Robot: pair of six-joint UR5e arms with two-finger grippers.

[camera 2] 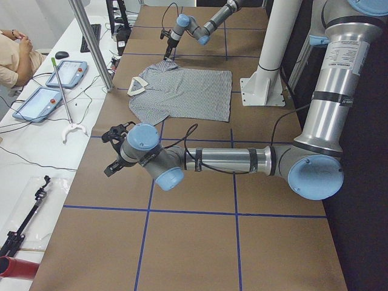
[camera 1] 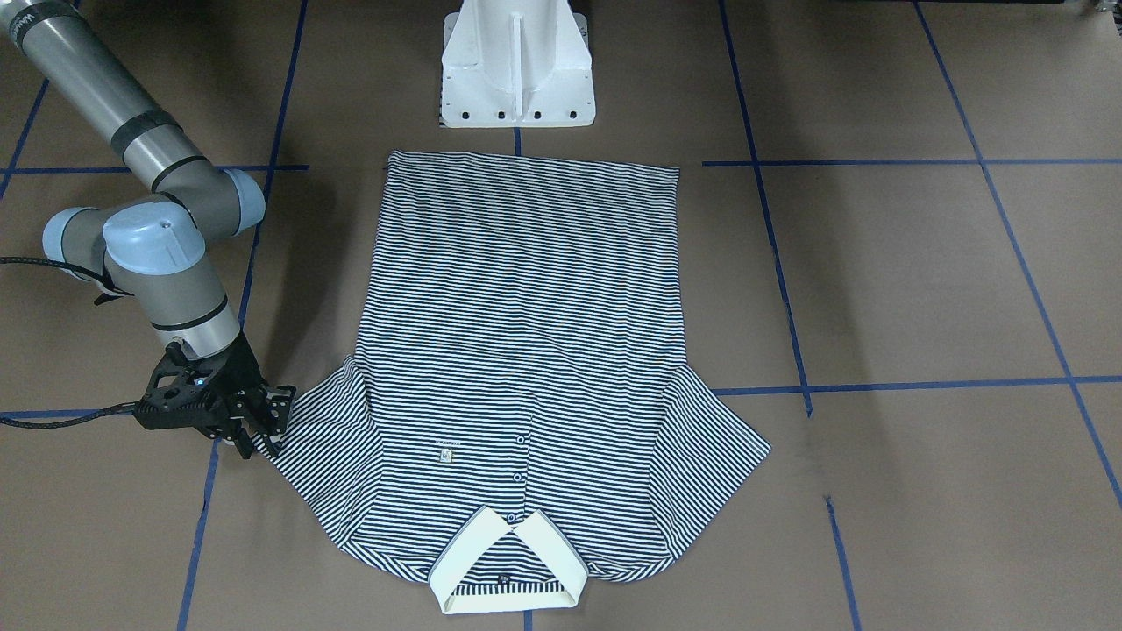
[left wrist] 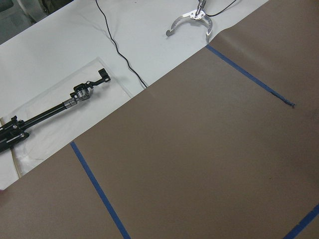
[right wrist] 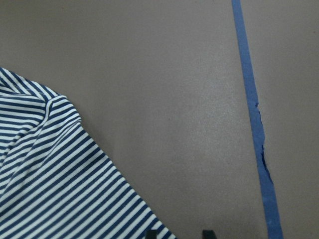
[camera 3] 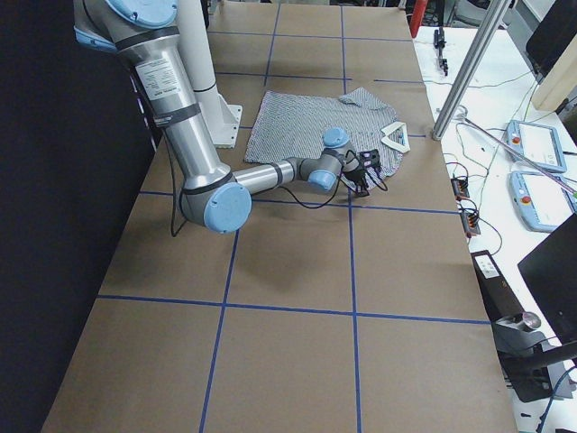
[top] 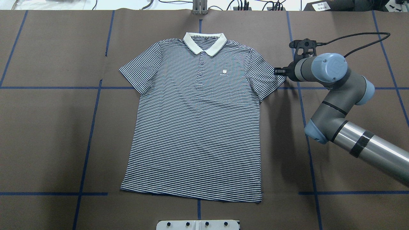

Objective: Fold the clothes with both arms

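Note:
The striped polo shirt [top: 195,127] lies flat and face up on the brown table, its cream collar [top: 204,43] toward the far edge. My right gripper [top: 279,72] is low at the hem of the shirt's right-hand sleeve [camera 1: 302,421]. In the right wrist view the right gripper [right wrist: 178,234] is open, and the sleeve's corner [right wrist: 159,231] reaches in between its fingertips. My left gripper [camera 2: 112,151] hovers near the table's left end, far from the shirt [camera 2: 182,91]. It shows only in the exterior left view, so I cannot tell its state.
The white pedestal base [camera 1: 517,70] stands just beyond the shirt's bottom hem. Blue tape lines [top: 96,105] cross the table. A white bench [camera 2: 42,139] alongside holds tablets, cables, a white claw tool [left wrist: 192,22] and a black tool [left wrist: 50,112]. A person [camera 2: 12,54] sits there.

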